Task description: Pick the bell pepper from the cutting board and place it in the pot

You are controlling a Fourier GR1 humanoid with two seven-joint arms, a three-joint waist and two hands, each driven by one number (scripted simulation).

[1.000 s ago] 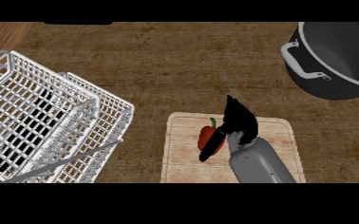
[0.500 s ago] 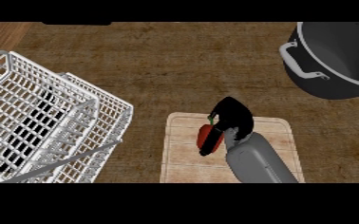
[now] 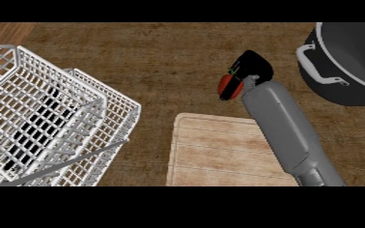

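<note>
The bell pepper [image 3: 228, 88] is red and glossy, with a small fleck of green at its top. Only part of it shows, because the right hand [image 3: 253, 65] curls round it and holds it above the counter [image 3: 157, 53].

There is one pepper, one cutting board [image 3: 221, 149], one pot [image 3: 341, 89], one white wire dish rack [image 3: 64, 121], and one hand in view.

The board lies just below the hand, nearer the robot. The dark pot with its pale handle stands to the hand's right, near but apart. The rack sits well off to its left.

Half a second ago the hand and pepper were over the board. Now both have risen past its far edge, closer to the pot.
</note>
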